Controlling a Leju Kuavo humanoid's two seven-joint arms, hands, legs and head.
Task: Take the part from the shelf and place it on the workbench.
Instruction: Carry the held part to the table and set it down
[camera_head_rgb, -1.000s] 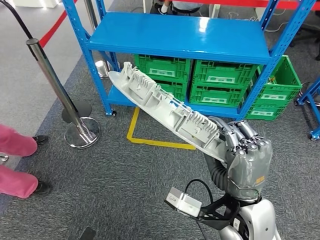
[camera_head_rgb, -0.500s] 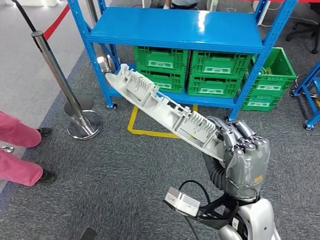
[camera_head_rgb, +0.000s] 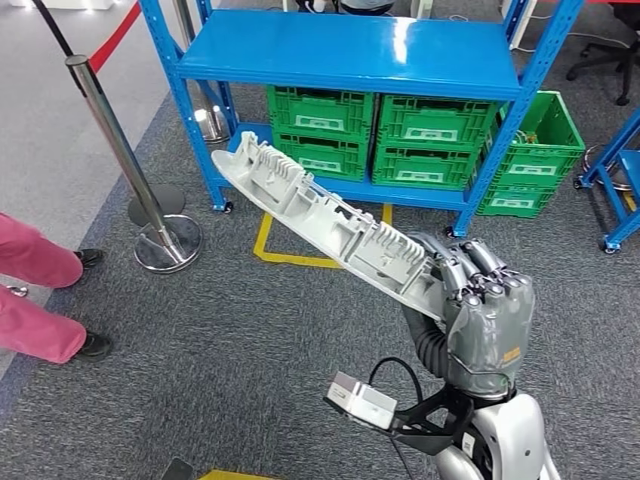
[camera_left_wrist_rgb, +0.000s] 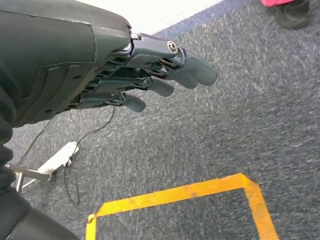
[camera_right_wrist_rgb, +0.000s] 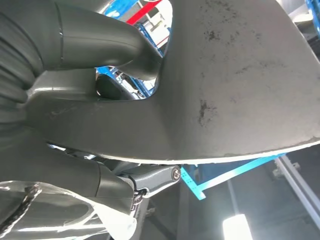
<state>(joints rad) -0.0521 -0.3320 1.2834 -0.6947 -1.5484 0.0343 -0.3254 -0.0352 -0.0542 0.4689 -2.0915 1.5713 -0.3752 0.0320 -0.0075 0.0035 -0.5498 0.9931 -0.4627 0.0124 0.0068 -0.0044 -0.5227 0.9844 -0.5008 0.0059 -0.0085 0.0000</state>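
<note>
While clenched round one end of the long grey part (camera_head_rgb: 332, 225), the right hand (camera_head_rgb: 483, 320) is seen in head view, w/ part jutting toward the blue shelf (camera_head_rgb: 347, 55). Left wrist view: left hand (camera_left_wrist_rgb: 113, 65) is held empty, fingers (camera_left_wrist_rgb: 188, 70) extended over carpet (camera_left_wrist_rgb: 211, 145). Right wrist view: part's underside is pressed by thumb (camera_right_wrist_rgb: 113, 47).

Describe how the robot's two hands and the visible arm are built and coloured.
The right hand wears a grey smooth cover with a small orange mark, over darker jointed fingers. Behind it come a black corrugated wrist sleeve, a silver-white arm shell, and a black bracket carrying a small silver camera box with a looped black cable. The left hand has a dark grey cover and slim dark fingers with rounded tips.
</note>
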